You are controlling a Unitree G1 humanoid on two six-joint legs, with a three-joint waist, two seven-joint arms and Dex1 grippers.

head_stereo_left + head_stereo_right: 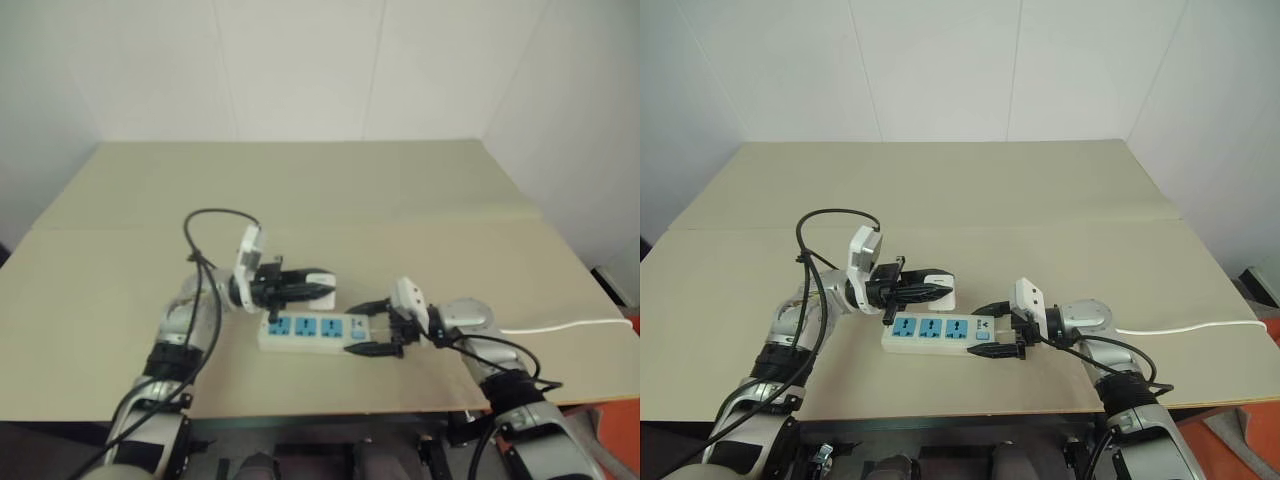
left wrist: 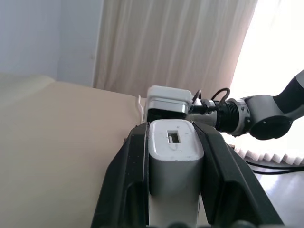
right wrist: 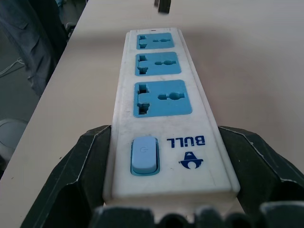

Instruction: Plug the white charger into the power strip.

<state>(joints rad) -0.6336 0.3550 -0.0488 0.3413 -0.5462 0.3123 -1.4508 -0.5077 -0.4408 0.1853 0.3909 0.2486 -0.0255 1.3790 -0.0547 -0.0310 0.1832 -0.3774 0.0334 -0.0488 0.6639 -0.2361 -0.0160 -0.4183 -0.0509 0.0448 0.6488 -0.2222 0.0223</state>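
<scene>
Left claw (image 1: 940, 288): pinching the white charger (image 1: 943, 297) between its two black fingers, pointing across toward the robot's right, level with the worktop.
White charger: sitting between the left claw's fingers (image 2: 124, 175), hanging well above the power strip, not touching it. In the left wrist view its end face is showing a small rectangular slot.
Power strip (image 1: 932, 333): lying flat on the worktop near the front edge, between the two arms, its three blue sockets (image 3: 163, 97) facing up and none of them occupied. The blue switch (image 3: 144, 155) is sitting at the end nearest the right arm, beside a blue logo.
Right claw (image 1: 1006, 330): gripping the switch end of the power strip, one black finger lying along each long side of the bar and touching it.
Cord (image 1: 1200, 327): a thin white line running from behind the right arm toward the worktop's right edge.
Worktop (image 1: 1040, 190): a pale beige board meeting white walls at the back.
</scene>
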